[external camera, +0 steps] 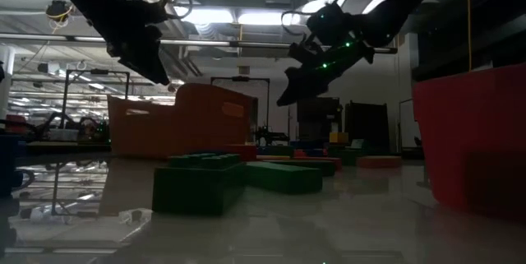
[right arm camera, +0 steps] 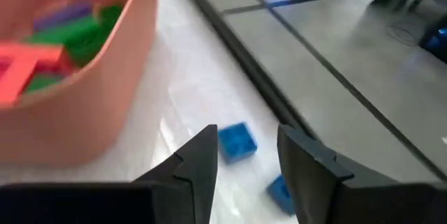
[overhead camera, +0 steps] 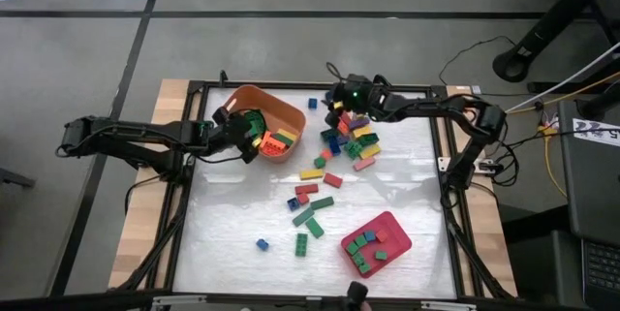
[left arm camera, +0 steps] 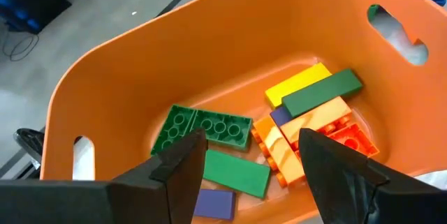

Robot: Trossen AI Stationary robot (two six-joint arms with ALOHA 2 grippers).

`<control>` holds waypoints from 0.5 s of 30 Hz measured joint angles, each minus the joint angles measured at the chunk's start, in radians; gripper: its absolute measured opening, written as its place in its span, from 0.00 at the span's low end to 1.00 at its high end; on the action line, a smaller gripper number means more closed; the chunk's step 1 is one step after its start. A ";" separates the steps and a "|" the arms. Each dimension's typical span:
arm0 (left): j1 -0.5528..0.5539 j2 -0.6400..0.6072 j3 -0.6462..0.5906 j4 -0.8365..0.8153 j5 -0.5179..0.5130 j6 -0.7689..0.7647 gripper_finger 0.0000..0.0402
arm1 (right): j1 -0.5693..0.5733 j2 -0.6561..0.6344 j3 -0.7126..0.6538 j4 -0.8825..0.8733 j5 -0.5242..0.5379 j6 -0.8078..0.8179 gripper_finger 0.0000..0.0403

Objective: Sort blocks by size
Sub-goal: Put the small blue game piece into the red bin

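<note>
1. Nearest the low camera lies a green brick (external camera: 197, 183) on the table (overhead camera: 232, 224), with more blocks (overhead camera: 351, 141) heaped at the far side and strays scattered mid-table.
2. The left gripper (left arm camera: 248, 165) hangs over the orange tub (overhead camera: 291, 112), fingers spread and empty. Long bricks (left arm camera: 307, 130) lie below it, so a drop looks just finished.
3. The right gripper (right arm camera: 244, 154) hovers at the far edge above a small blue square (right arm camera: 236, 142), fingers partly apart, holding nothing.
4. The red tray (overhead camera: 397, 229) near the front holds small green pieces (overhead camera: 366, 243).
5. Next move, likely: lower the right gripper around the blue square, pinch, and carry it to the tray.
</note>
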 joint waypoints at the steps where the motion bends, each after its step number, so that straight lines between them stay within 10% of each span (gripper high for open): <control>1: 0.000 0.000 0.000 0.000 0.000 0.000 0.54 | -0.005 0.000 0.000 0.028 0.003 0.026 0.37; 15: 0.000 0.000 0.000 0.000 0.007 -0.004 0.54 | -0.003 0.000 0.000 0.190 -0.056 0.071 0.39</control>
